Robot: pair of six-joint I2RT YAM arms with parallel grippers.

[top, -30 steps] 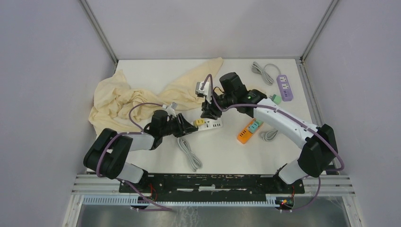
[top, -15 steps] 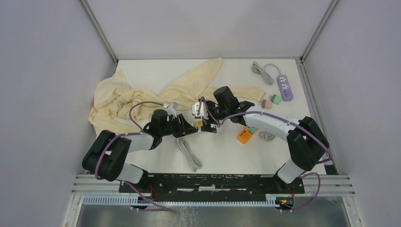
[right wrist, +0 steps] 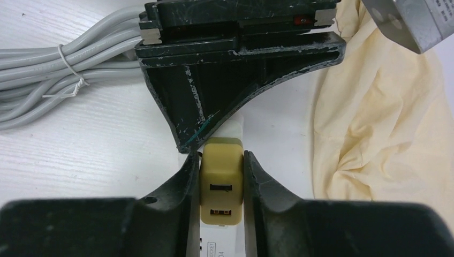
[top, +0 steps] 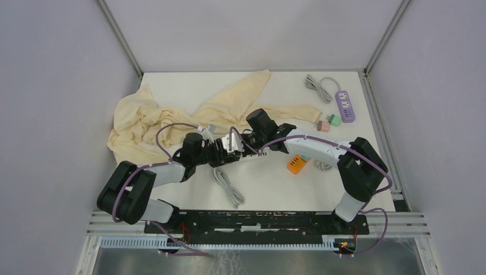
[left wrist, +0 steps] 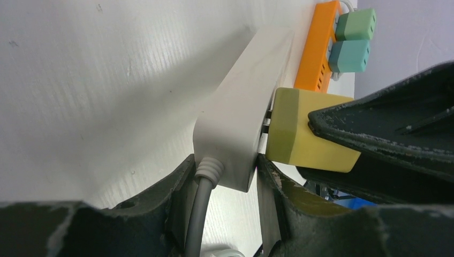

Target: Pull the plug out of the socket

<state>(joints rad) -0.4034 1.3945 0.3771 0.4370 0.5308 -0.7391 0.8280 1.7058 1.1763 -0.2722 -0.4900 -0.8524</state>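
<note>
The white desk (top: 275, 189) fills the enclosure floor, and a rumpled cream cloth (top: 149, 117) sprawls over its far left part. Both arms reach inward and meet near the desk's middle, just in front of the cloth. A bundled grey cable (top: 229, 186) lies near the left arm's front side. A purple power strip (top: 344, 106) sits at the far right corner, well apart from the arms. An orange power strip (top: 296, 166) lies just beside the right arm, with a teal plug (left wrist: 350, 53) and a green plug (left wrist: 353, 24) seated in it. The white power strip (left wrist: 241, 123) is held tilted between the two arms. The left gripper (left wrist: 225, 171) is clamped narrowly on its cable end, one finger against each side. The yellow plug (right wrist: 220, 182) sits in the socket nearest that end, and the left wrist view shows a thin dark gap with prongs between its body and the strip's face. The right gripper (right wrist: 220, 160) is closed on this plug, its fingers pressed against the two opposite sides, tip to tip with the left gripper.
</note>
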